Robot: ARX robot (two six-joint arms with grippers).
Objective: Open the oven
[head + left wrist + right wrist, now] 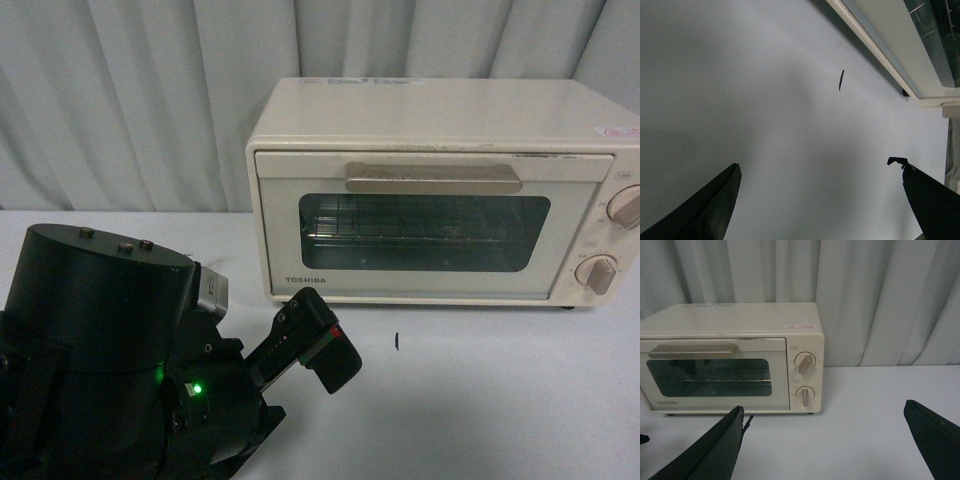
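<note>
The oven (440, 190) is cream-white, with a beige handle (433, 178), two beige knobs (600, 272), dark lettering (302, 281), a dark window (420, 250) crossed by the grey grid of a rack (370, 215), and a small pink-and-white sticker (800, 327) on top at the right. Behind it the curtain (120, 90) is pale grey-white in vertical folds, and the table (500, 400) is plain bluish white save one short black mark (398, 341). The left arm (100, 340) is black with a green light (197, 388) and a red dot (337, 331), and the left gripper (815, 165) and right gripper (823, 407) are black as well.
</note>
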